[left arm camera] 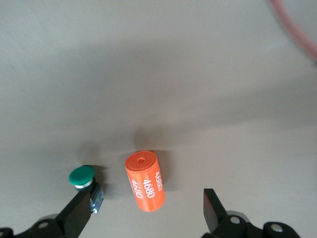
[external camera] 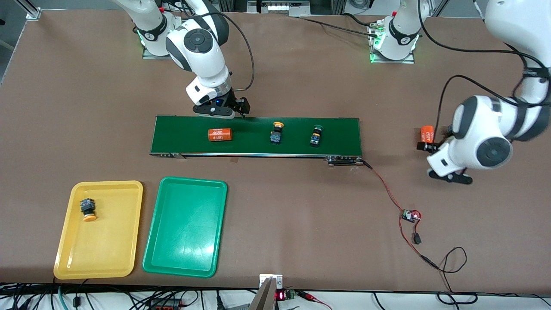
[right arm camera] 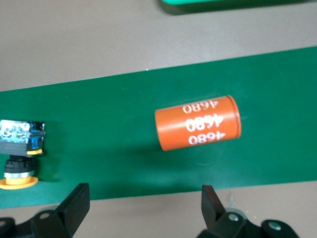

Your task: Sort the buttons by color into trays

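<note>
Right gripper (external camera: pixel 238 113), fingers spread and empty, hangs over the edge of the conveyor belt (external camera: pixel 258 148) nearest the robot bases; its wrist view shows an orange "4680" cylinder (right arm camera: pixel 198 123) lying on the belt beyond the fingertips (right arm camera: pixel 77 198) and a yellow-capped button (right arm camera: pixel 19 157) on its side nearby. At the right arm's end of the table, nearer the front camera, sits the yellow tray (external camera: pixel 69 258), holding one yellow button (external camera: pixel 88 209), with the green tray (external camera: pixel 215 241) just beside it. Along the belt lie the cylinder (external camera: pixel 220 134), the yellow button (external camera: pixel 277 132) and a green button (external camera: pixel 317 135). Left gripper (external camera: pixel 447 172), likewise open and empty, hovers over the bare table (external camera: pixel 301 77) off the belt's end; a second "4680" cylinder (left arm camera: pixel 144 181) lies between its fingers, with another green button (left arm camera: pixel 82 178) beside one finger (left arm camera: pixel 74 215).
</note>
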Controlling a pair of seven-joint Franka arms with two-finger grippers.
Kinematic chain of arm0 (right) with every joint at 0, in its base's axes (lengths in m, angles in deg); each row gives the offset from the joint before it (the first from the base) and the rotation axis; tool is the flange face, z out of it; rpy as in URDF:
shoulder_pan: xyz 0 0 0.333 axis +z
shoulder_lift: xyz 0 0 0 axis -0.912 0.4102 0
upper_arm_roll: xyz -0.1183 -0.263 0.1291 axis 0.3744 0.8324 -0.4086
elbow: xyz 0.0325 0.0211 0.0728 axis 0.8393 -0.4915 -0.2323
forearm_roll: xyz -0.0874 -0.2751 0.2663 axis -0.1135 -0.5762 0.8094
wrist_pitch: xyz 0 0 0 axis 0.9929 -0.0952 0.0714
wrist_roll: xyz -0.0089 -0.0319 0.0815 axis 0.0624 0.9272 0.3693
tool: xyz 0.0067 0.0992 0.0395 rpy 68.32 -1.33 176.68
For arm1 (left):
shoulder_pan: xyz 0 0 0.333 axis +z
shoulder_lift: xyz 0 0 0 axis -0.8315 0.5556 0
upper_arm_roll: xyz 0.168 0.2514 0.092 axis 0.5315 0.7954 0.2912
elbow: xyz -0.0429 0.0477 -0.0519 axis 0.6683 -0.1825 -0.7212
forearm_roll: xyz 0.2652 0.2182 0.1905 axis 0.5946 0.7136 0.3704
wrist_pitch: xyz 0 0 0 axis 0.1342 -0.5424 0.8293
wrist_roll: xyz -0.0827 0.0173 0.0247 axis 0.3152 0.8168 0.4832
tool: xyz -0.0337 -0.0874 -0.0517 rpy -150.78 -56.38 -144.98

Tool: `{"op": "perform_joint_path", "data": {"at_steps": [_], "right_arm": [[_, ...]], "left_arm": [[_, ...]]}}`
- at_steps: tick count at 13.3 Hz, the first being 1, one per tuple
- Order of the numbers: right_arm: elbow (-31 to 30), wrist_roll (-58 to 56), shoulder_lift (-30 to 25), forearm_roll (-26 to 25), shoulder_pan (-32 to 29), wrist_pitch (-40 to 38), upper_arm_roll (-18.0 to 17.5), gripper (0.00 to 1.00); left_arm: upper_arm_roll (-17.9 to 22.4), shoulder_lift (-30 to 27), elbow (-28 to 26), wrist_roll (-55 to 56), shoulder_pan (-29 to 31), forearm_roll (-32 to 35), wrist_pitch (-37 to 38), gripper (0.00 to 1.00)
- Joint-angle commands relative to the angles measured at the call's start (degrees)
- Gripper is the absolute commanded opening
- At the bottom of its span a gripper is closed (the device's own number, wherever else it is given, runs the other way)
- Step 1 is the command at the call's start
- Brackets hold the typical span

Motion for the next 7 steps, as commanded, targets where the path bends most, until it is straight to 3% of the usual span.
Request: {"op": "perform_joint_path", "data": {"at_steps": [1,4,6,7], "right_arm": [[3.07,1.23,2.40,-3.94,0.60,0.05,0.24,1.00],[5.71,1.31,4.60,-3.95,1.66,-0.12,0.50,1.00],[7.03,1.40,5.83,-3.86,1.83,-0.21,0.50,1.00],[7.21,1.40,6.19,-3.86,1.83,-0.21,0.59,1.00]], "left_arm": [[7.47,-6.36,-15.56,-4.31,-2.59,-1.25,-13.86,1.00],[9.78,-5.57,-19.98,-5.29,-2.59,-1.16,-20.13,1.00],[9.78,-4.78,-21.39,-4.50,-2.58,-1.34,-21.82,0.89],[9.69,-4.17,-21.40,-4.50,-2.41,-1.51,-22.17,0.89]]}}
